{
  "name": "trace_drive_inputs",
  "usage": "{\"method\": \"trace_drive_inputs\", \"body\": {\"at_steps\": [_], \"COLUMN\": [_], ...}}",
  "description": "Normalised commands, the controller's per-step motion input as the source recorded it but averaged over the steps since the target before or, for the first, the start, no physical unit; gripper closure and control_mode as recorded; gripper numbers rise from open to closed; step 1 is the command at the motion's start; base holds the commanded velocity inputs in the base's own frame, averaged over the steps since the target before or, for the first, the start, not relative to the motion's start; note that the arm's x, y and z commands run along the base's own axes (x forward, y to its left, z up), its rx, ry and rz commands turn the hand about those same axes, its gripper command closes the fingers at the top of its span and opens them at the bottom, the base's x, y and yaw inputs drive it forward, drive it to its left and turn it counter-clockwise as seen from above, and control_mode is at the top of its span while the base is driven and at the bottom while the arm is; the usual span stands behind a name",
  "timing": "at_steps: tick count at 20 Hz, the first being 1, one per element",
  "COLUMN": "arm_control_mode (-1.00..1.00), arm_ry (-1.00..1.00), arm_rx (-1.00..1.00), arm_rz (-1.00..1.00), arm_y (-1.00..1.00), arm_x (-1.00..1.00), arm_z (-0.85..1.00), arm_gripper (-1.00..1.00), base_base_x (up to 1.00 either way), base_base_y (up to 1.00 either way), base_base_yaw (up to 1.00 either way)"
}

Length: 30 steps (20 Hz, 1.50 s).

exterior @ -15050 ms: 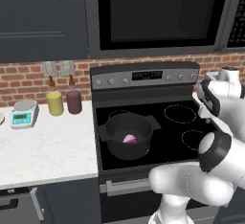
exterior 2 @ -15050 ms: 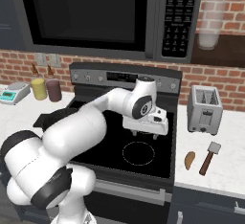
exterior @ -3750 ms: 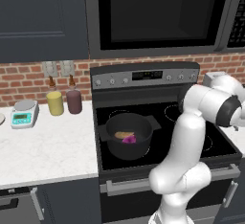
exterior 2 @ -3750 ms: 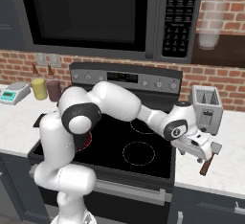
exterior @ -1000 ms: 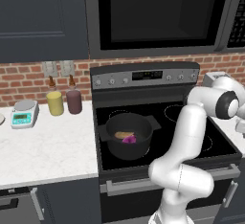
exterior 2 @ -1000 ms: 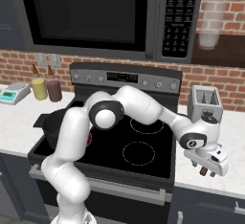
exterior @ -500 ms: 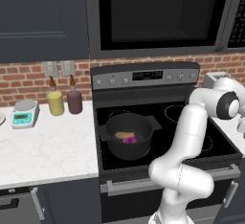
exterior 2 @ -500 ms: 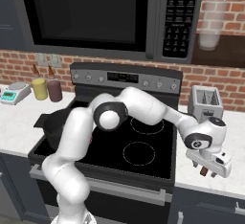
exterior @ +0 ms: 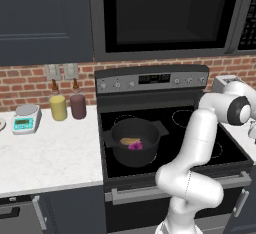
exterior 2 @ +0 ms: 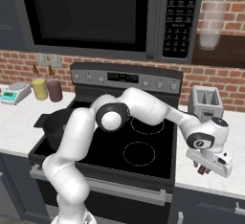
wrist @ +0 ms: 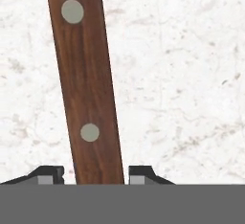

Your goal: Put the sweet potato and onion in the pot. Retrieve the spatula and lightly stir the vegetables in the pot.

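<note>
In the left base view the pot (exterior: 133, 140) sits on the front left burner of the stove (exterior: 165, 128), below and slightly right of the frame's centre. It is dark grey, wide and round, with a short handle at each side. Inside it lie the sweet potato (exterior: 130, 141), a small tan oblong, and the onion (exterior: 135, 146), a pink-purple lump just beside it. On the pale desk (exterior: 45, 150) at the left stand a kitchen scale (exterior: 25, 118), a yellow jar (exterior: 58, 107) and a dark red jar (exterior: 78, 106), well apart from the pot.

In the right base view a toaster (exterior 2: 206, 103) stands at the right of the frame, and the gripper (exterior 2: 203, 169) hangs low over the desk below it.

In the hand view the spatula (wrist: 86, 84) shows its brown wooden handle with two pale rivets, running from the top of the frame down between the two fingertips (wrist: 48, 175). It lies on the speckled white desk. The jaws flank the handle closely on either side; whether they pinch it I cannot tell.
</note>
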Motion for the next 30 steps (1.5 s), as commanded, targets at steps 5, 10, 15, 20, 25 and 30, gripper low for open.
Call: {"method": "trace_drive_inputs", "body": {"at_steps": [5, 10, 15, 20, 25, 30], "arm_control_mode": [-1.0, -1.0, -1.0, -1.0, -1.0, -1.0], "arm_ry": [0.0, -0.01, -0.13, -0.06, 0.0, -0.05], "arm_rx": [-0.02, -0.01, 0.0, -0.05, -0.23, -0.23], "arm_rz": [0.0, 0.0, 0.0, 0.12, 0.21, 0.23], "arm_y": [0.0, 0.02, 0.27, 0.77, 0.99, 1.0], "arm_x": [0.0, -0.1, -0.42, -0.27, -0.29, -0.44], "arm_z": [-0.07, 0.02, 0.48, 0.66, 0.81, 0.56], "arm_gripper": [1.0, 1.0, 1.0, 1.0, 1.0, 1.0], "base_base_x": [0.0, 0.0, 0.0, 0.0, 0.0, 0.0], "base_base_y": [0.0, 0.0, 0.0, 0.0, 0.0, 0.0], "base_base_yaw": [0.0, 0.0, 0.0, 0.0, 0.0, 0.0]}}
